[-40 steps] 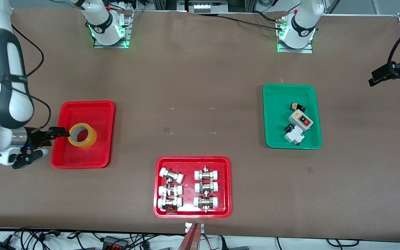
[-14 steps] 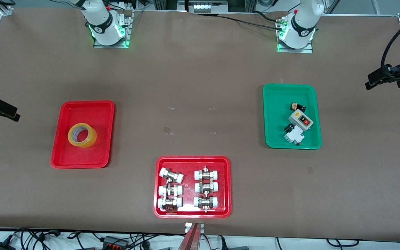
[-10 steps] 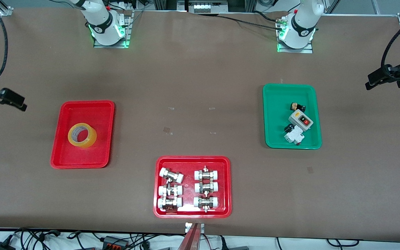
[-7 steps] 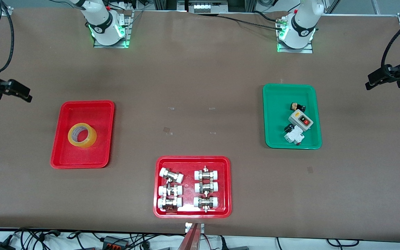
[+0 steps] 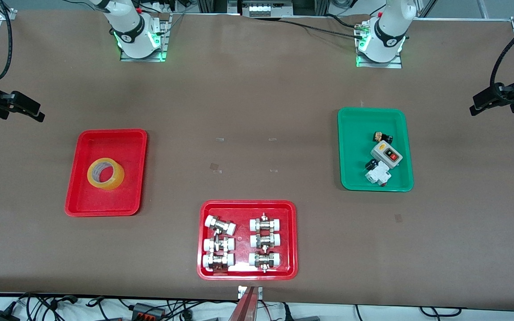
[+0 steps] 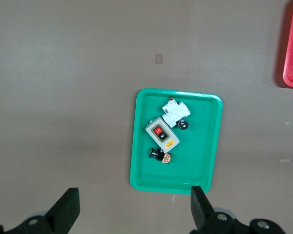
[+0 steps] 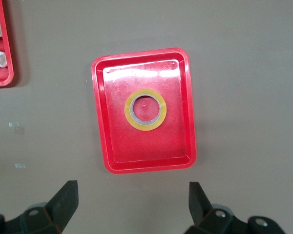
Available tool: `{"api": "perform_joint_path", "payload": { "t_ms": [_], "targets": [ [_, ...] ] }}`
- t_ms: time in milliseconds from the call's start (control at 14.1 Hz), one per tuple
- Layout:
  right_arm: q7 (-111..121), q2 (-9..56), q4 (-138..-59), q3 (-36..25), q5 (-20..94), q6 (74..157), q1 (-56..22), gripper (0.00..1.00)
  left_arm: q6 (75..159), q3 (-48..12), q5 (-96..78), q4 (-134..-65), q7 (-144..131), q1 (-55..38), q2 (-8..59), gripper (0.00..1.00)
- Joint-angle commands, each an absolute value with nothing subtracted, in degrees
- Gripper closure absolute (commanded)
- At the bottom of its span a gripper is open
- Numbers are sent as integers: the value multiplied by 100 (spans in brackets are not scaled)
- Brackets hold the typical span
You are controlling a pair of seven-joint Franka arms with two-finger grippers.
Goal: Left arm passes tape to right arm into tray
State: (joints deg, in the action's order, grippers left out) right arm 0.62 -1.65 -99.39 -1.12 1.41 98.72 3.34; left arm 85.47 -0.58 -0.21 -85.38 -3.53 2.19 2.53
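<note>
1. Jaws of both arms stand apart and empty in the front view: the right gripper [image 5: 34, 112] hangs over bare counter [image 5: 257, 111] at the right arm's end, the left gripper [image 5: 478, 103] over bare counter at the left arm's end. The tape [image 5: 105, 173] lies flat in the red tray [image 5: 130, 142]. Nearer the camera sits a second red tray [image 5: 248, 206] of fittings [image 5: 242, 244]; a green tray [image 5: 355, 133] holds small parts [image 5: 381, 158].
2. Left wrist view: spread fingers [image 6: 66, 210] frame the green tray.
3. Right wrist view: spread fingers [image 7: 63, 201] above the tray and tape.
</note>
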Motion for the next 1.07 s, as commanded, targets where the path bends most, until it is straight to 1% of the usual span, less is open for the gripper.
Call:
{"api": "perform_joint_path", "payload": {
  "t_ms": [0,427,783,996],
  "targets": [
    [115,-308,-10055,-88,202,9852,343,0,8517,-79,9,-8376,-308,220,316,0],
    [35,-334,-10063,-114,202,9888,326,0,8517,-79,9,-8376,-308,229,325,0],
    [132,-466,-10099,-114,193,9721,360,0,8517,-79,9,-8376,-308,229,316,0],
    [141,-466,-10142,-79,27,9756,316,0,8517,-79,9,-8376,-308,229,316,0]
  ]
}}
